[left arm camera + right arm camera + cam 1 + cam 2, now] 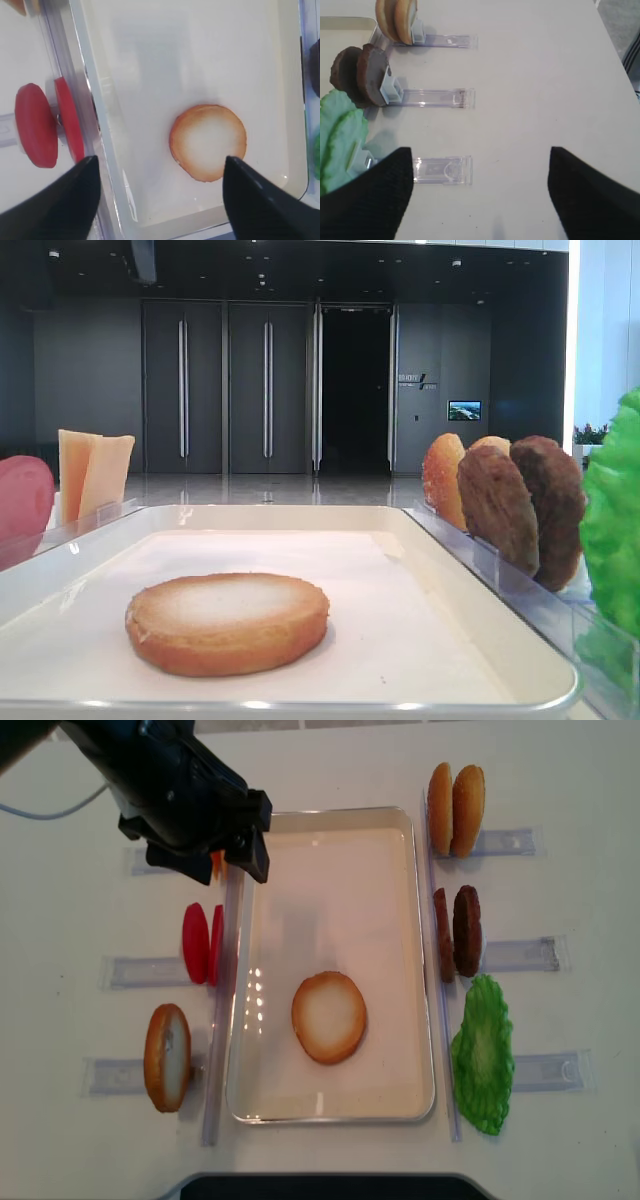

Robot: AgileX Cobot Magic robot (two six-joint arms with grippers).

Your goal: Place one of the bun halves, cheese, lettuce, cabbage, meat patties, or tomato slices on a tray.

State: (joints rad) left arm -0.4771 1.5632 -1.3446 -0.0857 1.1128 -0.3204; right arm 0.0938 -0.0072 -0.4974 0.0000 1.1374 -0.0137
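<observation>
A bun half [329, 1016] lies flat on the cream tray [400, 920], pale face up. My left gripper [160, 159] hangs open and empty high above the tray, with the bun half [207, 142] just ahead of its right finger. Its arm [190, 800] covers the tray's far left corner. My right gripper [481, 150] stands open and empty over bare table, right of the holders. Tomato slices [200, 942] and cheese [92, 475] stand left of the tray. Bun halves [456, 808], meat patties [458, 930] and green leaves [483, 1055] stand to its right; I cannot tell lettuce from cabbage.
Another bun half [167, 1057] stands on edge in a clear holder at the near left. Clear plastic holders [442, 170] stick out from both long sides of the tray. A dark edge [320, 1188] runs along the table's near side.
</observation>
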